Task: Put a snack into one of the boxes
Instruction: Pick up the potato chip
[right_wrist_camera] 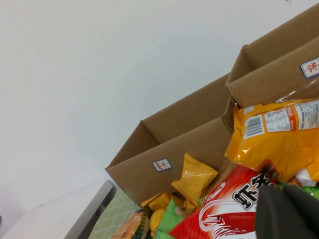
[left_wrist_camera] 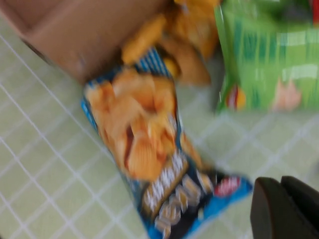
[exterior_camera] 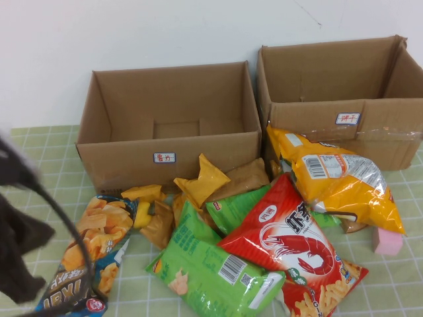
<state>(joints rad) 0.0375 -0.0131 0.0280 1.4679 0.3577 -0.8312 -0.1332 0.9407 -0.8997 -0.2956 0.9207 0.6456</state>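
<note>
Bright even light, soft shadows, left wrist view motion-blurred

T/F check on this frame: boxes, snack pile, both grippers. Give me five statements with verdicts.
1. The smaller box holds no snack. True.
2. The taped box stands left of the smaller box. False: it stands to its right.
3. The left gripper holds the blue chip bag. False: it is shut on nothing, above the table beside that bag.
4. The red shrimp bag lies on the green bag. True.
5. The right gripper is open. False: shut, empty, in front of the pile.
</note>
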